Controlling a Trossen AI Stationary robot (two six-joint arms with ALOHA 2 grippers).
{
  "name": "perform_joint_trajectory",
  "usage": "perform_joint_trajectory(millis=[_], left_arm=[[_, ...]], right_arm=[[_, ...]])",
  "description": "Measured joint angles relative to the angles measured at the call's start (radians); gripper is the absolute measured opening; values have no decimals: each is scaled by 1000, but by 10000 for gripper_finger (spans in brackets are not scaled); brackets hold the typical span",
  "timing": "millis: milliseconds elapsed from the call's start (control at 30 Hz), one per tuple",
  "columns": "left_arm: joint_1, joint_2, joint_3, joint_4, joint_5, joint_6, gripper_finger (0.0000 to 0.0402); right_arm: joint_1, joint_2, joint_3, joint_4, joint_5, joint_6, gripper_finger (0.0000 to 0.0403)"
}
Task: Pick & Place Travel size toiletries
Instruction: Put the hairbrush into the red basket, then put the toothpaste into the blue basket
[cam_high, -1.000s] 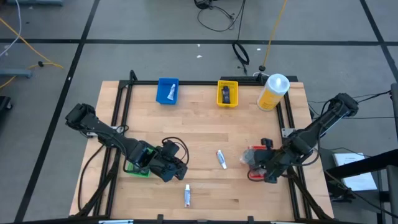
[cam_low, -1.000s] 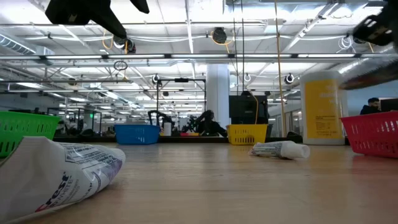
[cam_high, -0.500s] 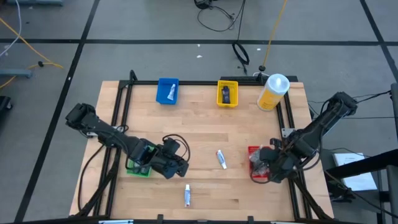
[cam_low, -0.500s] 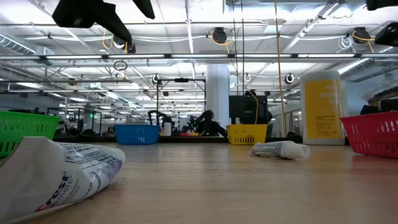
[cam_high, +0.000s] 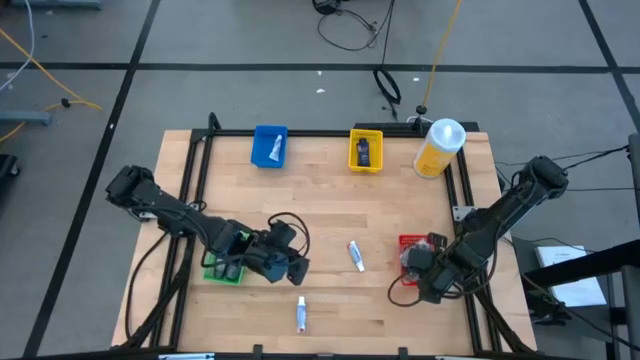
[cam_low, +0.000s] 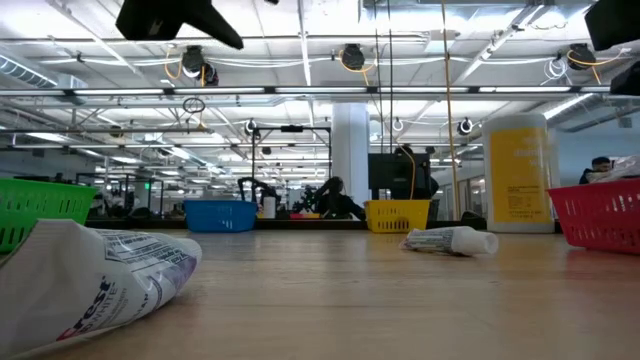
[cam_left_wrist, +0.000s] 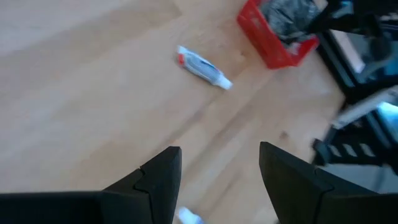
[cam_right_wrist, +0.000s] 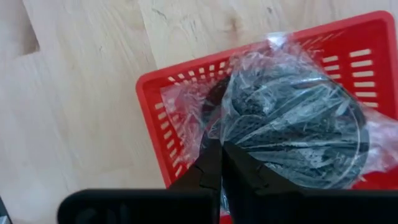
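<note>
High view: left gripper (cam_high: 297, 267) beside the green tray (cam_high: 222, 270), fingers apart and empty; a white tube (cam_high: 355, 255) lies just beyond it.

Left wrist view: the tube (cam_left_wrist: 204, 66) lies ahead of the parted fingers.

Right wrist view: right gripper (cam_right_wrist: 221, 163), fingers together, above the red basket (cam_right_wrist: 163, 124) holding a plastic-wrapped dark disc (cam_right_wrist: 298, 134).

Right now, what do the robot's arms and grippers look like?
Both arms are dark, nearly black, built of jointed segments. Black cables loop beside the left gripper and the right gripper. Each gripper has two dark, flat, angular fingers. No markings are visible on them.
</note>
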Motion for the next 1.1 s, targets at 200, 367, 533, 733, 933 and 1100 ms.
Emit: perform_joint_trajectory(millis=[200, 367, 533, 733, 933, 1100], left_arm=[[-17, 5, 1, 86, 114, -148, 214], [-64, 24, 1, 98, 120, -292, 214], [-94, 76, 1, 99, 184, -378, 213], [-104, 157, 1, 129, 303, -417, 214], [-103, 198, 39, 128, 374, -420, 214], [-103, 201, 56, 116, 379, -456, 214]], right_arm=[[0, 4, 0, 30, 1, 4, 13], [0, 3, 0, 30, 3, -1, 36], [-3, 0, 0, 27, 6, -1, 80], [-29, -47, 0, 19, -27, -2, 126], [-61, -148, 0, 10, -28, -1, 129], [-89, -228, 0, 7, -25, -1, 119]])
